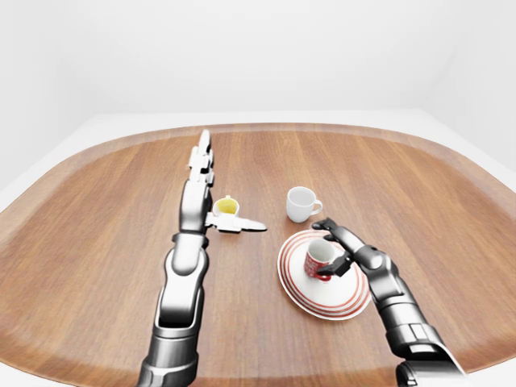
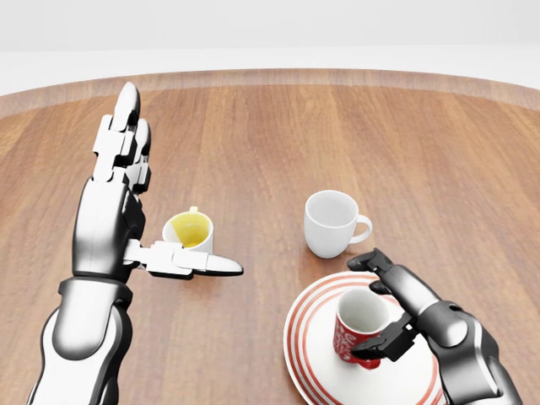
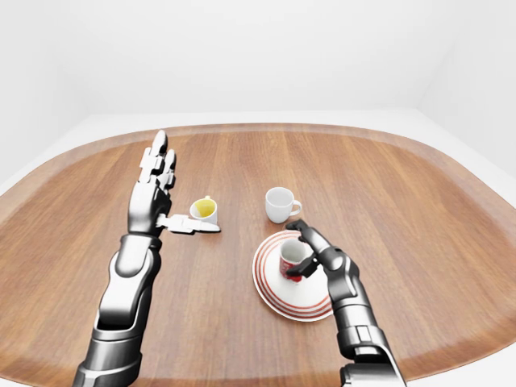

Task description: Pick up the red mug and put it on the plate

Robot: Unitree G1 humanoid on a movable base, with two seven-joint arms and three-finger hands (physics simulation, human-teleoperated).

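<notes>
The red mug is seen standing upright on the plate, its white inside open to the top, near the middle of the red-ringed dish in the head view. It is gripped by the right hand, whose fingers are closed round the mug's right side where the handle would lie; the handle itself is hidden by them. Whether the mug's base is fully settled on the plate or held a hair above it cannot be told. The mug lies immediately to the left of the right hand's palm, with its long axis vertical, so the move judged to remain is a release and a withdrawal of that hand toward the right and upward, away from the rim, without tipping the mug. The task is judged to be nearly complete. Just above the plate in the head view a white mug stands near the right hand's upper finger, and could be brushed on withdrawal. Further left, a yellow-lined cup is set beside the left hand, which is held flat and spread wide, holding nothing, its thumb stretched out just below that cup. All rests on the wooden table.
</notes>
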